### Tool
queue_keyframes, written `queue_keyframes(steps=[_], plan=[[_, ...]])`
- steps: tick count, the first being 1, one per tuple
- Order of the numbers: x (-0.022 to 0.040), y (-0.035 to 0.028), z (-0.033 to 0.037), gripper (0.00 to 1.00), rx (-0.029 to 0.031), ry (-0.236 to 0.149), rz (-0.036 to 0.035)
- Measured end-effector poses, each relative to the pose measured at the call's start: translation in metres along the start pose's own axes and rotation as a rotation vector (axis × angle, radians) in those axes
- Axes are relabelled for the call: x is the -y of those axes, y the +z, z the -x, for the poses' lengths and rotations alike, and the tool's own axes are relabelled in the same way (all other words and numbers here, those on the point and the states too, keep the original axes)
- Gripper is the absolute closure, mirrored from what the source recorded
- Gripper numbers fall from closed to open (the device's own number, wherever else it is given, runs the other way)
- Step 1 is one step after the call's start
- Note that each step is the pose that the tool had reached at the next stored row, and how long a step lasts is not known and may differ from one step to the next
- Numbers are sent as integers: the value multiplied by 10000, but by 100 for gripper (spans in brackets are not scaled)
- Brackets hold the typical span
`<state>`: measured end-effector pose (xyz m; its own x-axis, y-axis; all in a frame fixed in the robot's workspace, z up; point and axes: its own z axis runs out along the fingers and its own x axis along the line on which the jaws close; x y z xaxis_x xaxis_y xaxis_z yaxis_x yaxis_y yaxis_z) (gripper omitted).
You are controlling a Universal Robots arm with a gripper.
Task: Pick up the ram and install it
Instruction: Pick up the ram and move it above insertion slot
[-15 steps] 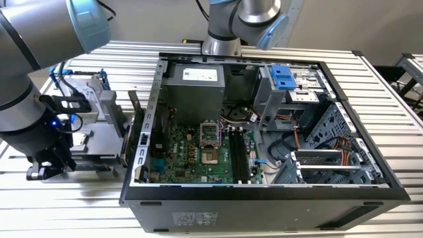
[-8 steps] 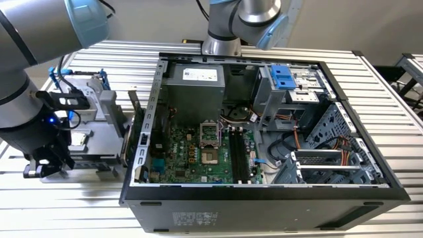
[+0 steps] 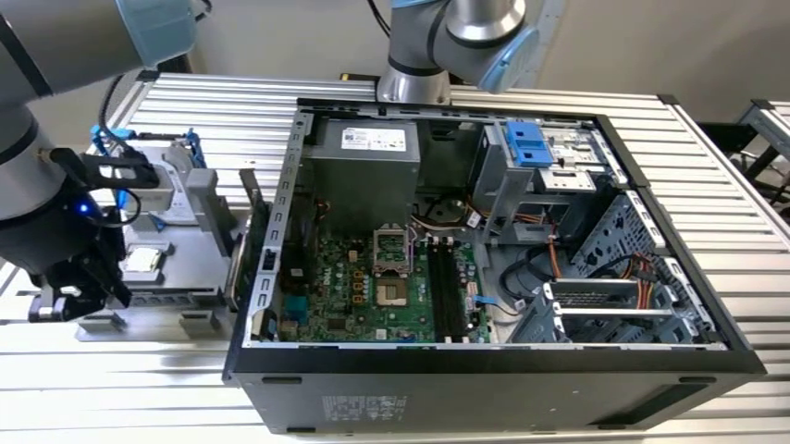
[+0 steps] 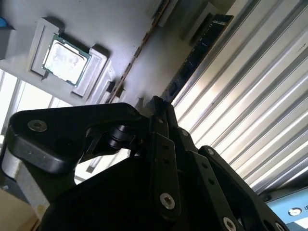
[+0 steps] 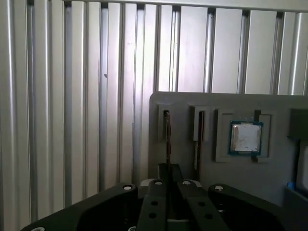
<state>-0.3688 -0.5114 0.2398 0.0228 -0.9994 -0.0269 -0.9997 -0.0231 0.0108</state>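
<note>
Here, the gripper (image 5: 168, 167) is clamped on the thin ram (image 5: 167, 137) lifted out of the grey holder's (image 5: 183, 98) slot, while the black motherboard slots (image 3: 447, 287) wait empty.

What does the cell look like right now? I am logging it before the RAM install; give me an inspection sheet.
Surface: slatted metal table bearing an open computer case and a grey parts fixture.
Job's things: ram held in the gripper above a fixture slot; black motherboard slots look empty.
Clutter: processor chip, second stick, hard drive in blue frame, all on the fixture.
Grippers: gripper closed on the ram's edge.
Cables: wire bundles inside the case.
Surroundings: another slatted table at the exterior view's right.
</note>
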Motion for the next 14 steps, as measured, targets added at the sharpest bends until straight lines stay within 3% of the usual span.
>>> queue_keyframes(steps=[14], plan=[[-9,-199,5,100,0,0,-3]])
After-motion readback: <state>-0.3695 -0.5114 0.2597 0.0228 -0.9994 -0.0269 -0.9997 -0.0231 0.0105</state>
